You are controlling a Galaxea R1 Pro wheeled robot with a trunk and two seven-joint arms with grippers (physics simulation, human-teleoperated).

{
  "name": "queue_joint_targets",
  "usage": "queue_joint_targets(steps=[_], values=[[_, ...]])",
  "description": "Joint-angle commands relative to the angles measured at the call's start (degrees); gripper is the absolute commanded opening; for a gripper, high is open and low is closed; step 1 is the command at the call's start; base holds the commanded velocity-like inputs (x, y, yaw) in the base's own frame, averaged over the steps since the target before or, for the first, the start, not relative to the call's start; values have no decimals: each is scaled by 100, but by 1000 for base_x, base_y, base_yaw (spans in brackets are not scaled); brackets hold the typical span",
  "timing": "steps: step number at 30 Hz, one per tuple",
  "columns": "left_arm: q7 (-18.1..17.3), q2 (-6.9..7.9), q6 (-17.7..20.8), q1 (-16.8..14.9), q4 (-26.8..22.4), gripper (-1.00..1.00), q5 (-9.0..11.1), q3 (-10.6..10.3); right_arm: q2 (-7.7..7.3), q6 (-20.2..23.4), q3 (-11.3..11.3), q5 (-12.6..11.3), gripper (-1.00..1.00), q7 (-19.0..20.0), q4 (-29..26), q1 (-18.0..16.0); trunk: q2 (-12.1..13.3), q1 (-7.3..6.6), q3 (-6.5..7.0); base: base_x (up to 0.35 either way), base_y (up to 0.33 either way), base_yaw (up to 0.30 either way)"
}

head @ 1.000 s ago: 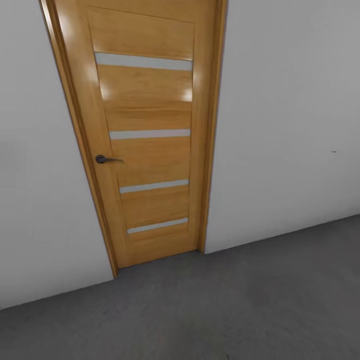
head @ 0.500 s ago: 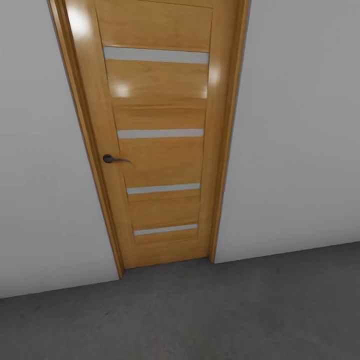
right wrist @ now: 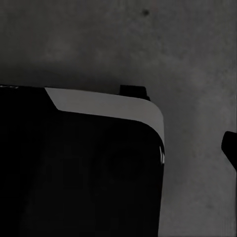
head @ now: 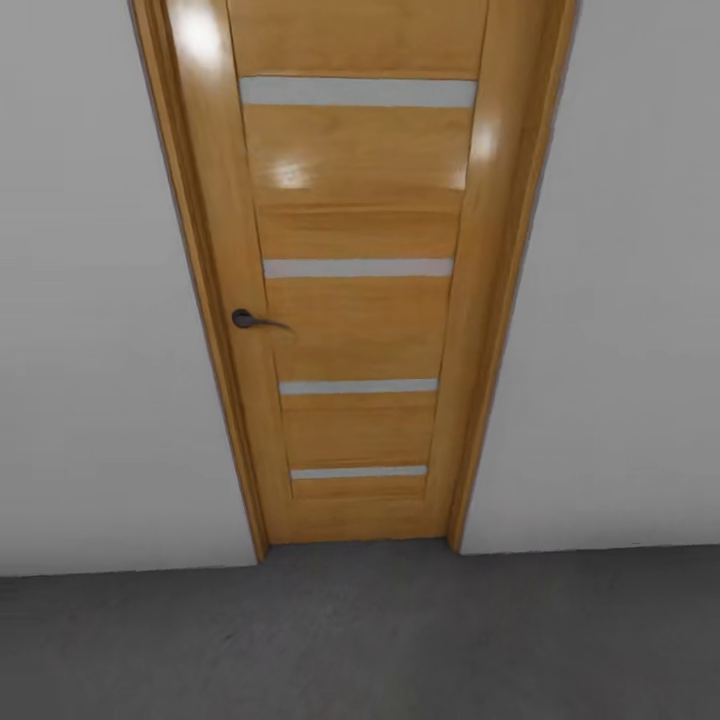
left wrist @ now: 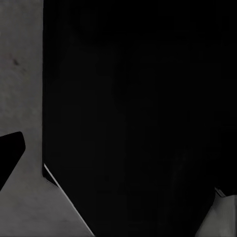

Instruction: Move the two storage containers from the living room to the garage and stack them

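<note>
Claw state on either arm I cannot tell: both wrist views give dark robot bodywork over the rough dark-grey concrete floor (right wrist: 197,59). The containers are not seen here. The closed honey-coloured wooden door (head: 355,300) with grey glass strips stands directly ahead between white walls (head: 620,300); driving on risks bumping it. Open floor lies to both sides.

no readable text, labels, brands, numbers or signs in any view. wooden door (head: 360,300): bare panels with pale strips, no lettering. white wall (head: 100,350) at 9 o'clock: unmarked. grey floor (head: 360,640) at 6 o'clock: no markings.
</note>
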Motion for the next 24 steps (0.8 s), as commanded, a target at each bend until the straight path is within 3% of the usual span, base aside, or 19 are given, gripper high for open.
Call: queue_joint_targets(steps=[1, 24], values=[[-4, -2, -6, 3, -9, 100, 6, 58, 0, -16, 4, 30, 100, -2, 6, -4, -2, 3, -9, 334, -2, 248], [-14, -2, -8, 3, -9, 100, 5, 148, -8, -15, 4, 30, 100, -2, 6, -5, -2, 3, -100, 340, 0, 248]])
